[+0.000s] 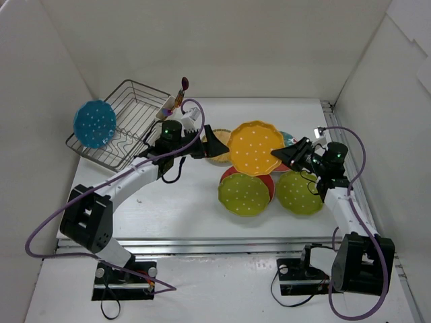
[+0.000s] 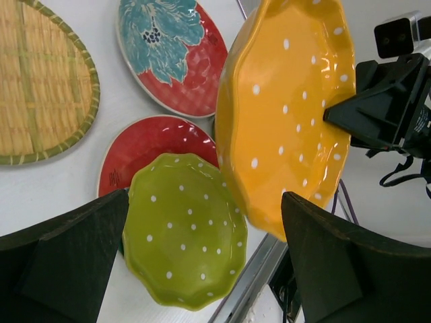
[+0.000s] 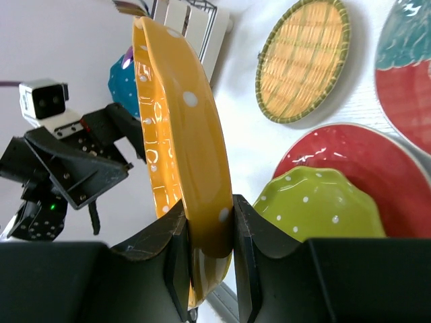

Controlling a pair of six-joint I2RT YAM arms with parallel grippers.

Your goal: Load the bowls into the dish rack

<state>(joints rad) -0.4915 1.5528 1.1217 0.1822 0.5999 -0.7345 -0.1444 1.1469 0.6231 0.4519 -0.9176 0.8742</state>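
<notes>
My right gripper (image 1: 281, 156) is shut on the rim of the orange dotted bowl (image 1: 254, 147) and holds it on edge above the table; the pinch shows in the right wrist view (image 3: 209, 235). My left gripper (image 1: 214, 143) is open and empty, facing the bowl's other side; the bowl's rim (image 2: 289, 114) hangs just ahead of its right finger. The blue dotted bowl (image 1: 94, 124) stands at the left side of the dish rack (image 1: 128, 101). Two green bowls (image 1: 244, 194) (image 1: 300, 193), a red one (image 1: 269, 183), a red-and-teal one (image 2: 172, 54) and the tan woven one (image 2: 40, 81) lie on the table.
A white utensil cup (image 1: 168, 105) with a spoon sits on the rack's right corner. White walls close in the table at the back and on both sides. A metal rail (image 1: 222, 245) runs along the front edge. The left arm's purple cable (image 1: 192, 106) loops by the rack.
</notes>
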